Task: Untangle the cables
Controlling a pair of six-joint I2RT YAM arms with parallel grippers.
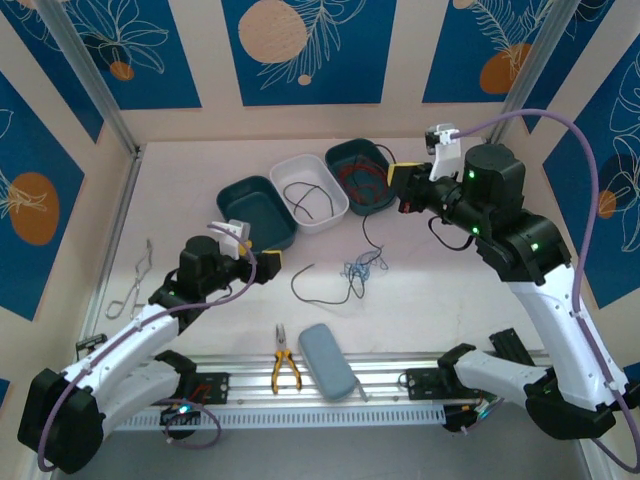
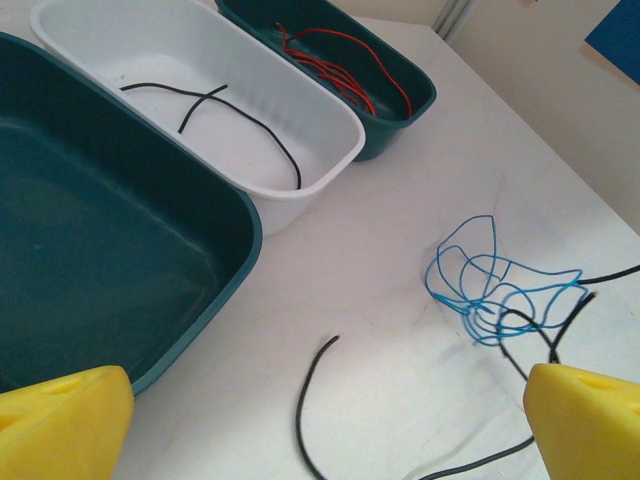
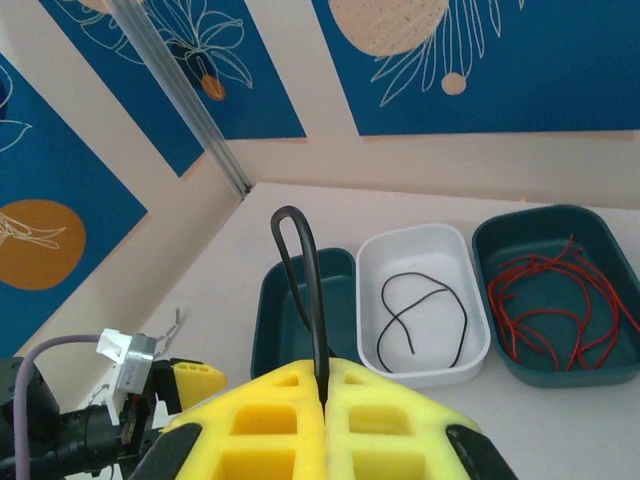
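A tangle of thin blue cable (image 1: 360,267) (image 2: 500,285) lies mid-table with black cable running through it. My right gripper (image 1: 404,186) (image 3: 325,400) is raised above it, shut on a loop of black cable (image 3: 305,265) that hangs down to the tangle. A loose black cable (image 1: 305,285) (image 2: 303,405) curves on the table to the tangle's left. My left gripper (image 1: 262,262) (image 2: 325,430) hovers to the left of that loose cable, open, with nothing between its yellow fingers (image 2: 60,425).
Three bins stand at the back: an empty teal bin (image 1: 240,195) (image 2: 100,240), a white bin (image 1: 335,205) (image 3: 470,345) with black cable, and a teal bin (image 1: 345,152) (image 3: 500,235) with red cables. Tongs (image 1: 135,285), yellow-handled pliers (image 1: 285,370) and a grey case (image 1: 328,372) lie near the front.
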